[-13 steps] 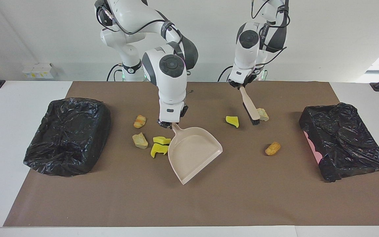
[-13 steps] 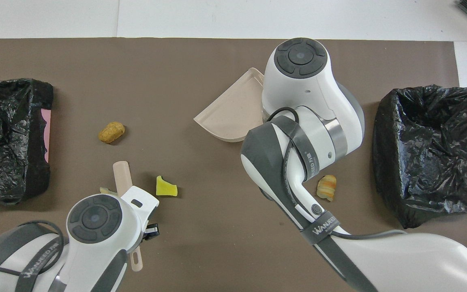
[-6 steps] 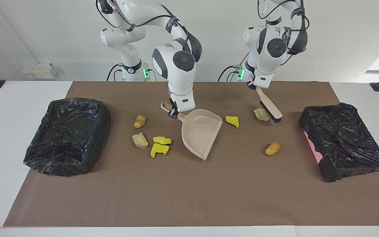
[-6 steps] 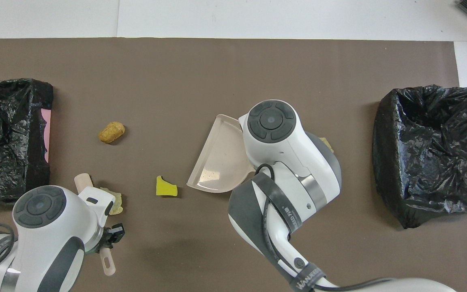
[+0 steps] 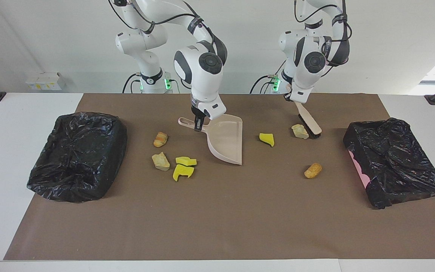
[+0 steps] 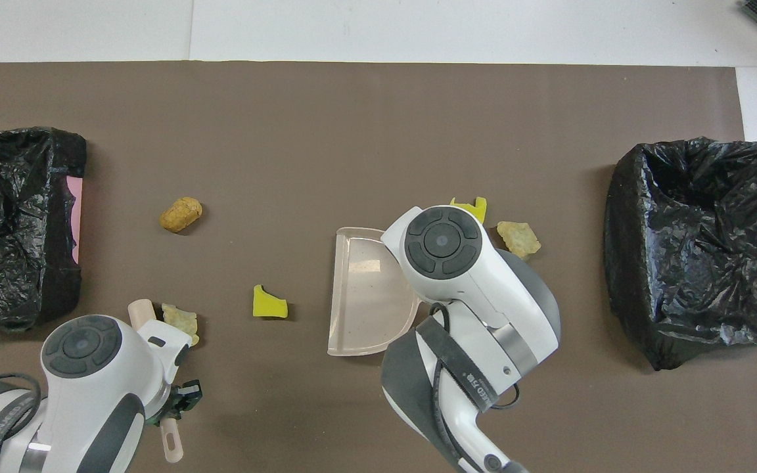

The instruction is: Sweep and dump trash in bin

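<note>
Mid-frame in the facing view, the right gripper (image 5: 199, 124) is clamped on the dustpan (image 5: 225, 142), its mouth facing the yellow sponge bit (image 5: 267, 139). Upper right, the left gripper (image 5: 292, 99) grips the brush (image 5: 308, 122) beside a tan lump (image 5: 300, 131). The sweep is being set up; next, brush both toward the pan

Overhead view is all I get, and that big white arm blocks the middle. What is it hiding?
Observer: The right gripper, shut on the handle of the dustpan.
Operator: I count five bits of trash. Is that all of it?
Observer: The facing view shows seven. One that you miss is an orange-brown lump under that arm.
Operator: And the other arm, what is it doing with that stick?
Observer: That is a brush. The left gripper holds it slanted, with its black bristles down beside a tan lump.
</note>
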### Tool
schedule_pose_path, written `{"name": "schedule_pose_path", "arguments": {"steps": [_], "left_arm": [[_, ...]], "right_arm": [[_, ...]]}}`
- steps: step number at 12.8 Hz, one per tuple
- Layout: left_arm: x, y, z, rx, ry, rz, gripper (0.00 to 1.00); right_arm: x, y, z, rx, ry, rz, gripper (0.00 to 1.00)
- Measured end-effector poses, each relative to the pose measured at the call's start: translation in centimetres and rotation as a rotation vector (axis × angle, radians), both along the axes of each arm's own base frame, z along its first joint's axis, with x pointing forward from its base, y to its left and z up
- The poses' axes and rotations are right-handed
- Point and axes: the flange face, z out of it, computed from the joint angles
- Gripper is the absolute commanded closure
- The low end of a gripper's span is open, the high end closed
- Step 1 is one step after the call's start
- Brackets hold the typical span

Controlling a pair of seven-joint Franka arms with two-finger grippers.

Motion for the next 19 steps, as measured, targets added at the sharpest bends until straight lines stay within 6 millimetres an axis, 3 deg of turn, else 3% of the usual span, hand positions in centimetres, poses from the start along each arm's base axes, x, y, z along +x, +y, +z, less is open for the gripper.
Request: {"name": "schedule_pose_path", "arguments": {"steps": [3, 8, 14, 19], "left_arm": [[0.7, -0.8, 0.1, -0.08, -0.041, -0.086, 1.0], [1.8, -2.3, -1.0, -0.238, -0.052, -0.287, 1.0], [2.3, -5.2, -1.0, -0.324, -0.084, -0.384, 1.0], [1.0, -8.5, -1.0, -0.352, -0.081, -0.441, 1.0]], "right_arm": [[0.0, -0.1, -0.9, -0.014, -0.018, 0.027, 1.0], [-0.2, 1.7, -2.5, -0.006, -0.057, 0.077, 1.0], [-0.4, 2.2, -2.7, -0.004, -0.058, 0.087, 1.0], [-0.4, 2.3, -2.8, 0.0, -0.061, 0.09, 1.0]]}}
